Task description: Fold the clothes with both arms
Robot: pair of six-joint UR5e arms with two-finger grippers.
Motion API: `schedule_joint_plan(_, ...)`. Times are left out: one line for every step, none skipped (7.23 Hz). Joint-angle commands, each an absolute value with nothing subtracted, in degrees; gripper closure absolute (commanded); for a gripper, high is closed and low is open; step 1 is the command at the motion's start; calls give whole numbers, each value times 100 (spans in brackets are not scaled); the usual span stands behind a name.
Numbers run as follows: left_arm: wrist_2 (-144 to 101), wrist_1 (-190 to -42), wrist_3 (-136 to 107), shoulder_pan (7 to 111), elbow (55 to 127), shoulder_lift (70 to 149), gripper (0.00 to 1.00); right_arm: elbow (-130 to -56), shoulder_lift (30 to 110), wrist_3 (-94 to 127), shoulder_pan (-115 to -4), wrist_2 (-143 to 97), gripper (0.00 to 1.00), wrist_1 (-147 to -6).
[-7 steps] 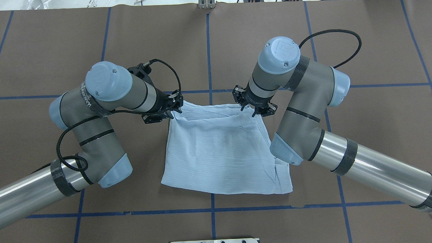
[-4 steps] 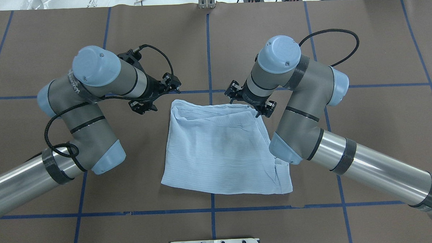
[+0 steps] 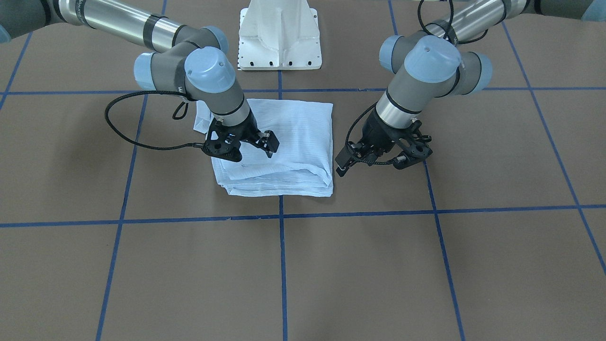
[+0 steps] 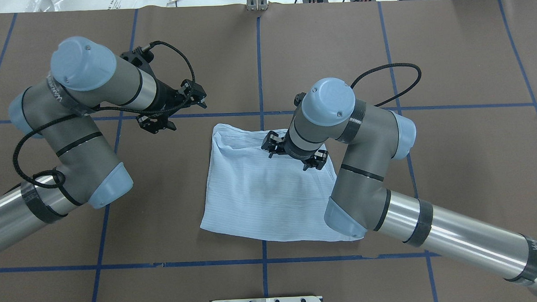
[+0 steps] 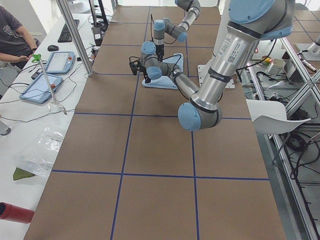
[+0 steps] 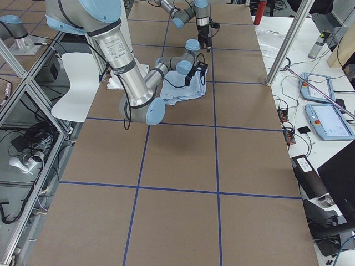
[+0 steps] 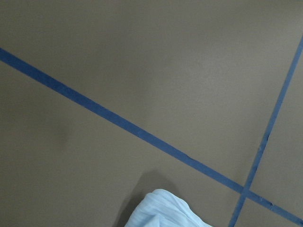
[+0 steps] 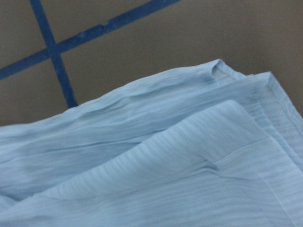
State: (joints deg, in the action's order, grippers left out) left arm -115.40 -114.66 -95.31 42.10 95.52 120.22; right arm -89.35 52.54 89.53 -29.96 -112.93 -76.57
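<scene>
A folded, striped light-blue shirt [image 4: 261,191] lies on the brown tabletop [image 4: 465,171]. The right hand [image 4: 293,154] hangs over the shirt's far edge, spread wide and empty. The left hand [image 4: 177,110] is beside the shirt, also spread and empty. The front and right wrist views show the shirt's stacked layers.

The left arm [image 4: 71,144] and right arm [image 4: 367,165] are matte grey with rounded light-blue joint caps [image 4: 83,63], each showing two small screws. Polished silver tubes carry black bands [image 4: 532,254], some lettered in white. Black braided cables [image 4: 404,65] loop off toward each wrist's 12 o'clock.

Shirt [image 4: 261,191] on table [image 4: 474,152]; right jaws above it; left jaws leftward, apart.
</scene>
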Motion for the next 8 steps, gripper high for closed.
schedule_joint_plan(-11566,-11373,-9483,4228,9686,11971,0,-8878,5221,8265,-2857,-11067,0,-7690)
schedule_joint_plan(-11566,-11373,-9492,4228,9694,11971,0,-8712,5116,7722,-2856,-10918,0,-7821)
schedule_joint_plan(-11566,-11364,-9501,4228,9747,11962,0,-8449,4959,7325,-2874,-10768,0,-7909)
schedule_joint_plan(-11566,-11373,-9544,4228,9764,11927,0,-8003,4705,7182,-2900,-10706,0,-7893)
schedule_joint_plan(-11566,-11364,-9562,4228,9817,11901,0,-7493,4415,7024,-3040,-10653,0,-7823)
schedule_joint_plan(-11566,-11364,-9562,4228,9852,11848,0,-7253,4238,6822,-3302,-10661,0,-7814)
schedule_joint_plan(-11566,-11373,-9562,4219,9844,11839,0,-7190,4228,6594,-3444,-10679,0,-7813)
schedule_joint_plan(-11566,-11373,-9571,4219,9852,11848,0,-7102,4228,6574,-3489,-10696,0,-7805)
